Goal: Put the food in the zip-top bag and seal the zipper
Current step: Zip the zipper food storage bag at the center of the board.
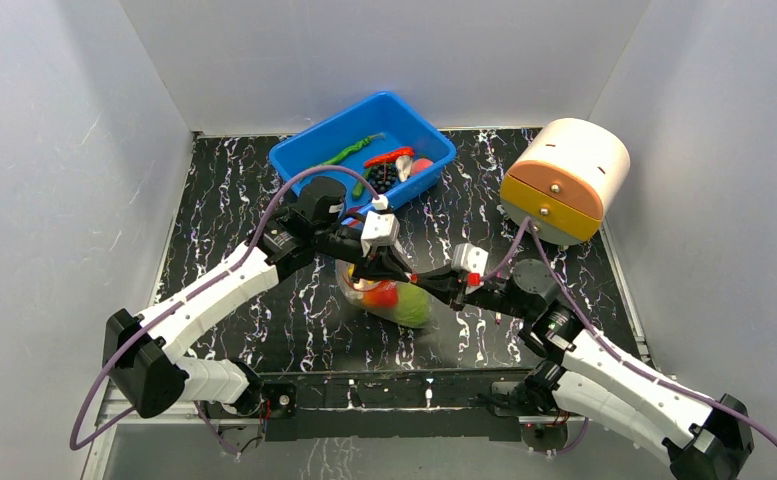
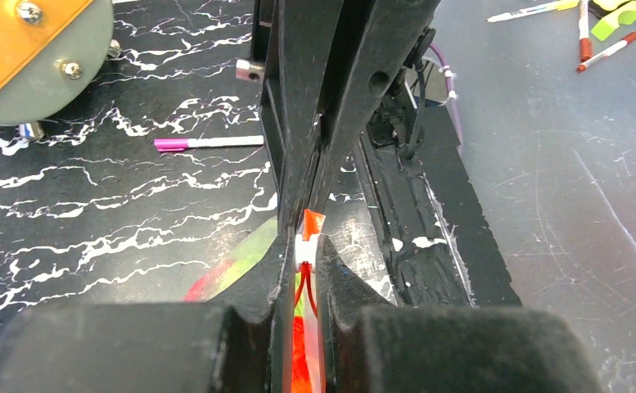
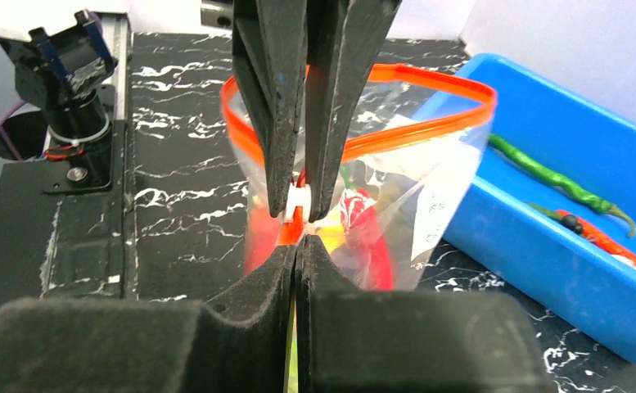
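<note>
The zip-top bag (image 1: 392,300) lies mid-table with red, yellow and green food (image 1: 404,298) inside; a red piece (image 3: 369,237) shows through the plastic. Its red-orange zipper (image 3: 429,123) gapes in a wide loop. My left gripper (image 2: 306,252) is shut on the zipper's small white slider (image 3: 298,199) at the near end of the mouth. Right behind the slider, my right gripper (image 3: 296,244) is shut on the bag's orange corner. In the top view, the left gripper (image 1: 407,274) and right gripper (image 1: 427,281) meet tip to tip above the bag.
A blue tub (image 1: 309,152) at the back holds a green chili (image 3: 552,176), a red chili (image 3: 605,239) and other toys. A round cream and orange drawer unit (image 1: 564,180) stands back right. A pink-capped pen (image 2: 208,142) lies on the mat. Several markers (image 2: 580,33) lie off the mat.
</note>
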`<action>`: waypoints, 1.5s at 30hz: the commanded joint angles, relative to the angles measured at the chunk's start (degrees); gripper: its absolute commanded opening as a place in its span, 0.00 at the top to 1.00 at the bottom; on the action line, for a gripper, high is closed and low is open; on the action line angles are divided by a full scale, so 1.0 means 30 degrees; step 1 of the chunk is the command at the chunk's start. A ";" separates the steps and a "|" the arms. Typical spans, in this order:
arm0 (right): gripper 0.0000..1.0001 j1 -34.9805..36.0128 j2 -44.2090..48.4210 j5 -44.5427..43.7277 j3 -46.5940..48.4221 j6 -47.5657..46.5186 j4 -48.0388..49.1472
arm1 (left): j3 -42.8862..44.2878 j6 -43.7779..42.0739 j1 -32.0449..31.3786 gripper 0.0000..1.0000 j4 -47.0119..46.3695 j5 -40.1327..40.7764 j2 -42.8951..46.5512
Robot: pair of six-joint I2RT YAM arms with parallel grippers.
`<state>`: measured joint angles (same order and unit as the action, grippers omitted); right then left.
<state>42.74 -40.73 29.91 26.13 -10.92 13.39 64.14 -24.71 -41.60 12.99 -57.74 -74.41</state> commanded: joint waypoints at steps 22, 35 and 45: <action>0.84 0.0087 0.1311 -0.0413 0.0626 0.0567 0.0307 | 0.0368 -0.0414 -0.0073 1.00 0.0083 0.2481 0.2235; 0.67 0.0146 -0.1106 -0.0611 0.1561 0.1461 0.1693 | 0.0254 -0.0706 -0.0077 1.00 -0.0002 0.1665 0.1908; 0.84 0.0302 -0.2579 -0.1157 0.2079 0.1762 0.2778 | 0.0150 -0.1128 -0.0073 1.00 0.0328 0.1154 0.1632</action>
<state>43.40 -48.58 28.36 29.26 -6.44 15.79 64.62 -26.20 -42.06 14.59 -51.11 -69.87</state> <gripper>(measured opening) 0.228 0.062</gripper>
